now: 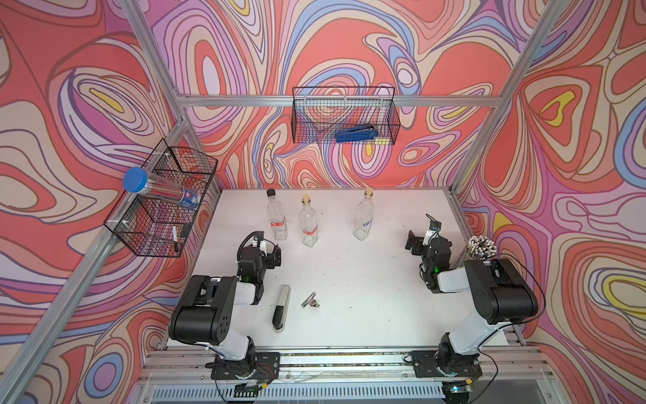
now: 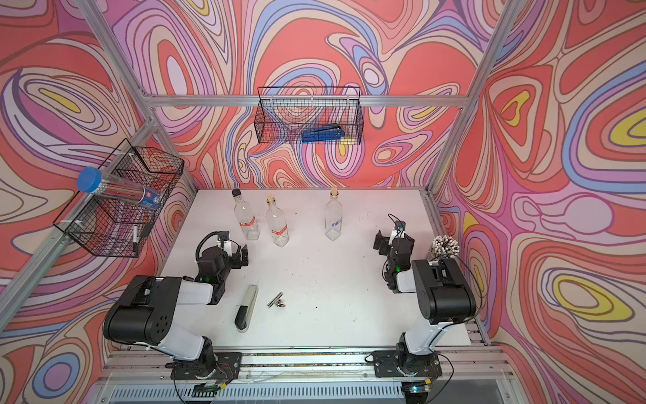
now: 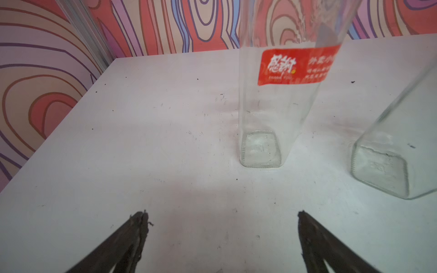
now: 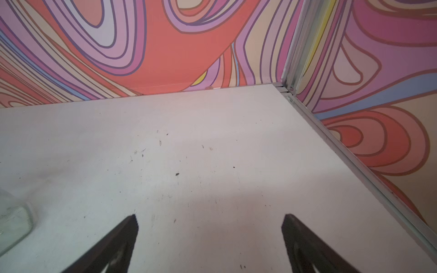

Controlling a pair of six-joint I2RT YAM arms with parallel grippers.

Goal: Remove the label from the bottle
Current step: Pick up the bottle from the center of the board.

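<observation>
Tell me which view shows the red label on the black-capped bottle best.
The left wrist view: the red label on the black-capped bottle is close and large, with its white lettering visible. In both top views it is only a thin red band low on the bottle. The right wrist view does not show it.

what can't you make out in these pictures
- Red label, left wrist view: small print blurred.
- Its bottle: neck cut off by the frame edge there.
- Blue label, top views: too small to read.
- Blue tool in the back basket: wire mesh blurs its shape.
- Metal bits on the table: too small to name.
</observation>
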